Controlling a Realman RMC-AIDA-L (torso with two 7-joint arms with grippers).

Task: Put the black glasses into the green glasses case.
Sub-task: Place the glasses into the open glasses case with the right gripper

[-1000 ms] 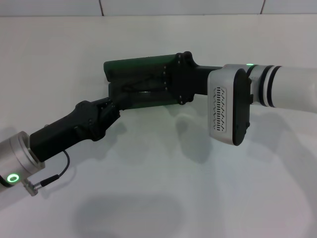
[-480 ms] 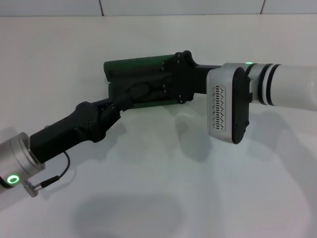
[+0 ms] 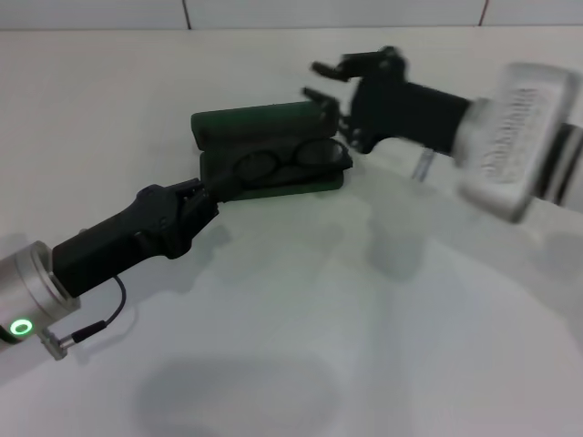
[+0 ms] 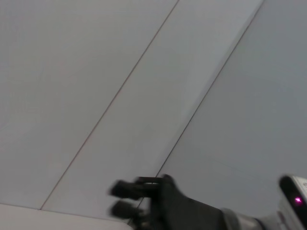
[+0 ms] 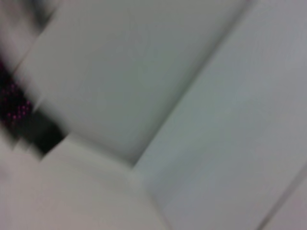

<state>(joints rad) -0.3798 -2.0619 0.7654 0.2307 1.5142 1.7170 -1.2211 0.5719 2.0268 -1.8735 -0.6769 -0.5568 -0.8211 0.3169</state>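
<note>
The green glasses case (image 3: 244, 124) lies open in the middle of the white table, its lid standing at the far side. The black glasses (image 3: 284, 162) lie folded inside its lower half, both lenses showing. My left gripper (image 3: 211, 188) reaches the case's near left end; its dark tip merges with the case there. My right gripper (image 3: 319, 80) hangs open above and to the right of the case, holding nothing. The left wrist view catches that right gripper (image 4: 120, 199) from afar, with its fingers apart. The right wrist view is blurred.
The white table (image 3: 301, 346) stretches bare in front of the case. A tiled wall edge runs along the far side. The right arm's white wrist housing (image 3: 515, 137) hovers over the table's right part.
My right gripper has let go of the glasses and pulled up and away to the right, uncovering the case. The glasses now rest in the case. The left arm has barely moved.
</note>
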